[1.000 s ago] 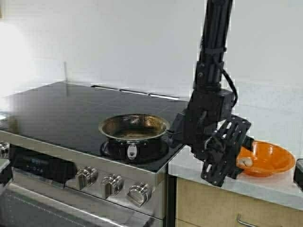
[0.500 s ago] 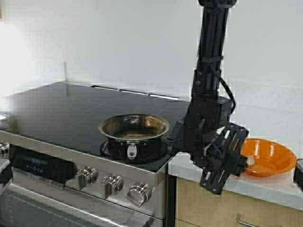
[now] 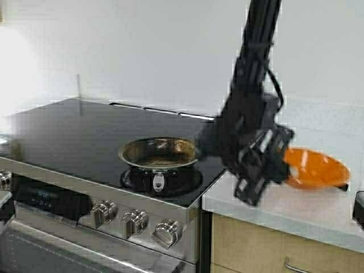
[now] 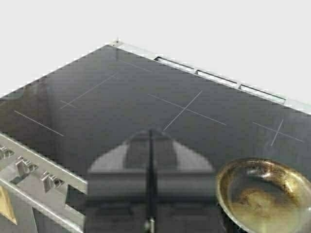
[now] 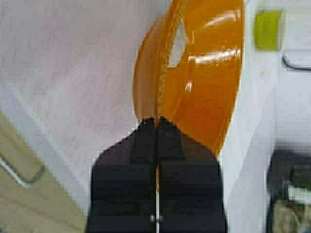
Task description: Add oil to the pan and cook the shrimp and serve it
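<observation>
We see the shrimp (image 5: 178, 42) as a pale patch inside the orange bowl (image 3: 314, 169), which is lifted and tilted just above the white worktop (image 3: 296, 213), right of the stove (image 3: 85, 136). Our right gripper (image 3: 282, 166) is clenched on the bowl's near rim. The pan (image 3: 161, 153) sits on the stove's front burner, near the bowl. Our left gripper (image 4: 149, 145) is held up away from the stove, fingers pressed together.
</observation>
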Controlling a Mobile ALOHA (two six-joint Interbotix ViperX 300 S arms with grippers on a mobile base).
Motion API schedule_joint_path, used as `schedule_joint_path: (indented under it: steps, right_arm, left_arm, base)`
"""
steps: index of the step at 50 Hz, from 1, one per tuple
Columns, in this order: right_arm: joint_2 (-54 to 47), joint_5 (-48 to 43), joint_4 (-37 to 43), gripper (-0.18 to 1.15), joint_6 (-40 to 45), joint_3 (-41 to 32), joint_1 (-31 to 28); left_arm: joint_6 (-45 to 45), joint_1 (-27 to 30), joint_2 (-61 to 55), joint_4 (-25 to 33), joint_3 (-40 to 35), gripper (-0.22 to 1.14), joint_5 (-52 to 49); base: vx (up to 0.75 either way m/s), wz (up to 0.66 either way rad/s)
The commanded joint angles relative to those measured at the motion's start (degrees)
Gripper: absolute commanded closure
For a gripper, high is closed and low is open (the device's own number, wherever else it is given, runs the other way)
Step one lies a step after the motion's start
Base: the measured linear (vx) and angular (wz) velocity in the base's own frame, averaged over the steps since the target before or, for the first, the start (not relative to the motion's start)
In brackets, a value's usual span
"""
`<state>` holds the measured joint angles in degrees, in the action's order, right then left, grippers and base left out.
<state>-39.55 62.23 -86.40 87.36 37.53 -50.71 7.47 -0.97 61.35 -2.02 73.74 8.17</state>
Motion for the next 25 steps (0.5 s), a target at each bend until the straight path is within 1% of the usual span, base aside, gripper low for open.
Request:
schedule_joint_path:
  steps: [1,8,13,16,25]
  right_arm:
    - [8.2,0.5,0.7,0.91,-2.1,-1.5,-2.3]
    - [14.5,-0.4,1.6,0.91,-3.8,-4.3,-4.9]
    - [18.4,-3.7,1.9,0.91,-3.8,-7.6,-5.5]
    - [20.0,-6.1,2.1,0.91,-4.0,-10.9,-5.5]
    - [20.1,-12.2,2.5,0.91,-5.2,-18.8,-5.5]
  left_arm:
    - [0.0,0.1,-0.3,0.1,-0.6,0.89,0.4]
    - [0.0,0.1,-0.3,0.1,-0.6,0.89,0.4]
    - [0.0,0.1,-0.3,0.1,-0.7,0.89,0.4]
    - [0.1,0.1,-0.3,0.1,-0.7,0.89,0.4]
    - [0.0,0.1,-0.2,0.1,-0.8,0.89,0.4]
  base:
    - [0.00,0.00]
    - [0.00,0.00]
    - [0.00,0.00]
    - [0.00,0.00]
    - [0.00,0.00]
